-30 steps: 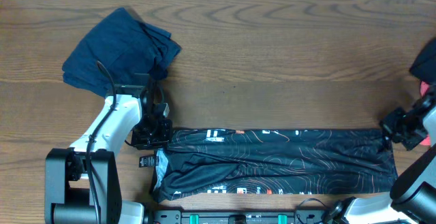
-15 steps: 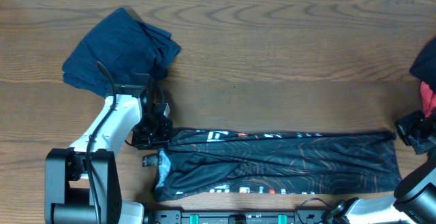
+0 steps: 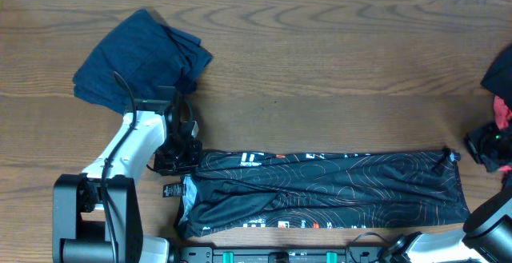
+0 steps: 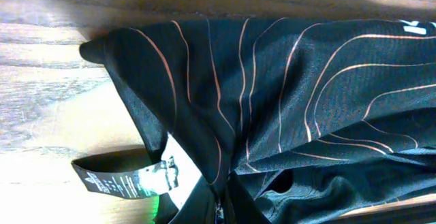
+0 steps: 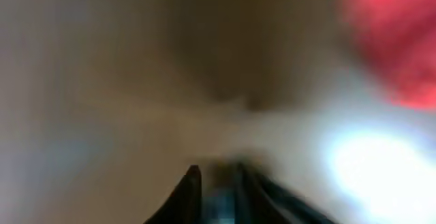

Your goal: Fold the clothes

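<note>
Jaws of the left arm [image 3: 132, 147], bent downward, clamp jersey [image 3: 328, 187] corner.

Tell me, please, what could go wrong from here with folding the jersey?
Only the left pincer holds the jersey; the right pincer is off it, so a pull may drag it askew. Creases across its left half could get folded in. Its near edge lies close to the front edge of the table and might slip over.
</note>
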Tool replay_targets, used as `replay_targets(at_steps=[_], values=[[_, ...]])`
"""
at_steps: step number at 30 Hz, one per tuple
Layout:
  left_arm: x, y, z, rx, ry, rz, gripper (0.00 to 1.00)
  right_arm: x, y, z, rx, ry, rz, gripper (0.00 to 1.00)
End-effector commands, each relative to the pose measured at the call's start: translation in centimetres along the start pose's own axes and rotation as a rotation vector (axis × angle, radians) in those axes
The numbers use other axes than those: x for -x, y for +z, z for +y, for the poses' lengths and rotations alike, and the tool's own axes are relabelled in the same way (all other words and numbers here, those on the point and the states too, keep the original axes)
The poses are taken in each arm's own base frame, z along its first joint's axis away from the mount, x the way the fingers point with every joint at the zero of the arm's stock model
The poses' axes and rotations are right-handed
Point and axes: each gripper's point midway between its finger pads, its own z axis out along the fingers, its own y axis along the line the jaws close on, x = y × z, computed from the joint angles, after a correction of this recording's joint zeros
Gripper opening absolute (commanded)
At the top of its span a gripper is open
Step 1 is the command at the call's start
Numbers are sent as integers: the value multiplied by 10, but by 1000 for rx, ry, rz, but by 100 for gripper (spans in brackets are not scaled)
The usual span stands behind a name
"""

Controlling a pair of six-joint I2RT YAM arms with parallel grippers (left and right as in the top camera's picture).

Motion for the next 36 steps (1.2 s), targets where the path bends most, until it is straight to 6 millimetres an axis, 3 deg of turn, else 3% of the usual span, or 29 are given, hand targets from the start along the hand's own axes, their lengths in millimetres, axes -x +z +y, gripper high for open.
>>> replay_targets(at_steps=[1,3,6,10,19,24,29,30,31,32,36], values=[[7,-8,1,8,-11,-38,6,-11,-11,56,300,-140,54,15],[8,-8,1,8,-11,-41,6,-19,-7,53,250,-147,80,12],[9,-8,1,8,-10,-42,6,-34,5,26,22,-139,114,12],[8,-8,1,8,-11,-41,6,-40,10,-1,-189,-68,93,19],[8,-8,1,7,-11,-41,6,-28,10,-8,-237,-110,42,41],[8,-8,1,8,-11,-41,6,-30,9,-10,-244,-120,53,32],[8,-8,1,8,-10,-42,6,-40,10,-13,-255,-115,88,31],[8,-8,1,7,-10,-42,6,-42,11,-14,-257,-114,92,27],[8,-8,1,8,-10,-42,6,-43,11,-15,-258,-112,93,15],[8,-8,1,8,-10,-41,5,-43,12,-16,-258,-111,93,10],[8,-8,1,7,-11,-41,6,-35,11,-17,-253,-73,63,1]])
